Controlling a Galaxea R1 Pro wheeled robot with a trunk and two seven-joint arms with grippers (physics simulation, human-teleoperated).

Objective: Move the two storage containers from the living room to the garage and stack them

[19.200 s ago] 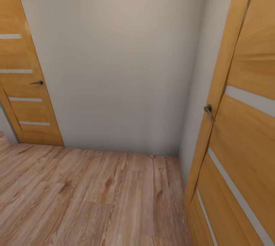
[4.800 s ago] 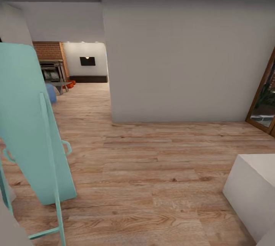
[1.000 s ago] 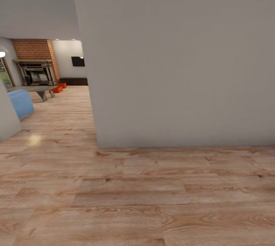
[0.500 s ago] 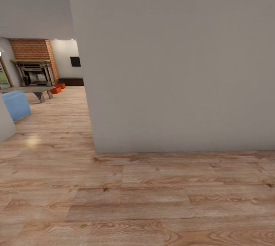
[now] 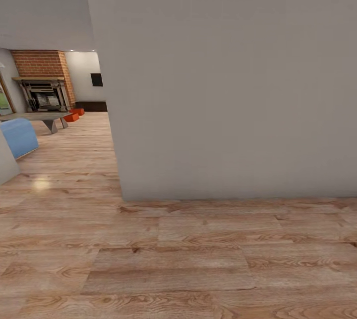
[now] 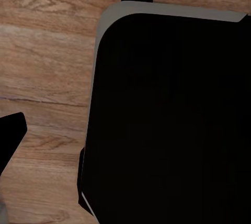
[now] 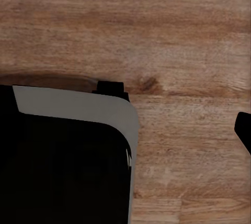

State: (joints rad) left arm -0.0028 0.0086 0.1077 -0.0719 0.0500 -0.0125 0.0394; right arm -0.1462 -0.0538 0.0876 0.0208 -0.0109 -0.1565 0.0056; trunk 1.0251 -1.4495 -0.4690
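Note:
Far off at the left in the head view, the two storage containers show as small red-orange boxes, one (image 5: pixel 72 117) nearer and one (image 5: pixel 78 111) just behind it. They sit on the light wood floor of the living room, in front of the brick fireplace (image 5: pixel 43 93). A dark tip (image 6: pixel 10 135) at the edge of the left wrist view and another (image 7: pixel 244 130) in the right wrist view may be fingers. Neither view lets me judge the jaws.
A large grey-white wall block (image 5: pixel 223 86) stands straight ahead, its corner (image 5: pixel 119 195) meeting the floor. A passage runs left of it toward the living room. A blue sofa (image 5: pixel 19 136) and low grey table (image 5: pixel 37 117) flank that passage. Both wrist views look down on my black base (image 6: pixel 167 119) (image 7: pixel 63 166) over wood planks.
The camera has moved: from a hallway with wooden doors, past a turquoise ironing board, up to this wall corner. In the last second the wall has grown slightly larger in view.

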